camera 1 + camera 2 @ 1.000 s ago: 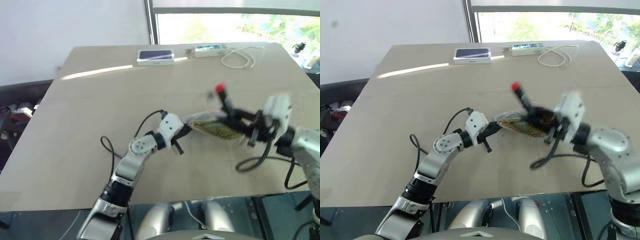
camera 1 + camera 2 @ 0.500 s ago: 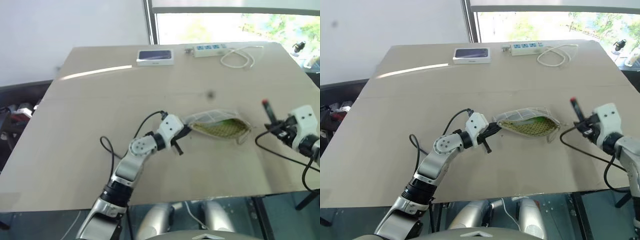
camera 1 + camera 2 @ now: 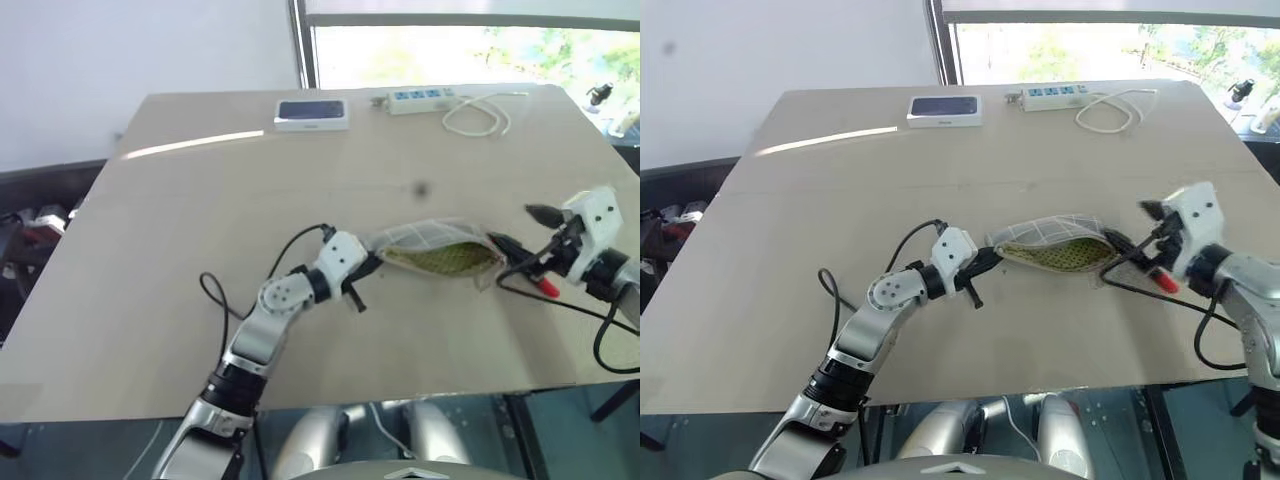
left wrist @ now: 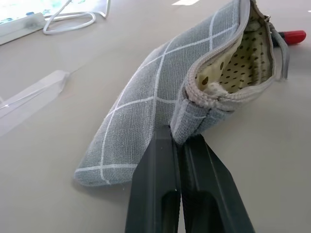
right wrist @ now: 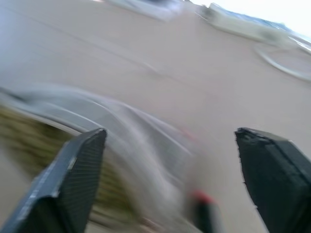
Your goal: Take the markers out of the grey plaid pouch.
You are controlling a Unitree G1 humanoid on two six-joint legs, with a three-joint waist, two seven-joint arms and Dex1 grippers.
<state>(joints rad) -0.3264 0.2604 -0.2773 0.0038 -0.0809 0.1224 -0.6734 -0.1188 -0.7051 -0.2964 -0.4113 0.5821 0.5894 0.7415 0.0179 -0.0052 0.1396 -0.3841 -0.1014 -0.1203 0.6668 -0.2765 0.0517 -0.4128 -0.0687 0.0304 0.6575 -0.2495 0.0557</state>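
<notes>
The grey plaid pouch (image 3: 438, 252) lies on the table with its dotted yellowish lining showing at the open mouth (image 4: 248, 53). My left gripper (image 4: 181, 141) is shut on the pouch's near corner, seen at the pouch's left end from the head (image 3: 370, 263). My right gripper (image 3: 520, 230) hangs open just past the pouch's right end, its two fingers wide apart (image 5: 170, 174). A red marker (image 3: 545, 287) with a dark end lies on the table beside that end, under the right gripper and out of its fingers (image 4: 291, 36).
At the table's far edge stand a white box with a dark top (image 3: 311, 113), a power strip (image 3: 420, 99) and a white coiled cable (image 3: 478, 118). The table's right edge runs close to my right arm. Bare tabletop (image 3: 200, 220) spreads to the left.
My right gripper carried the red marker from above the pouch out to the right, sank toward the table and opened; the marker is out of its fingers. The left gripper kept still.
</notes>
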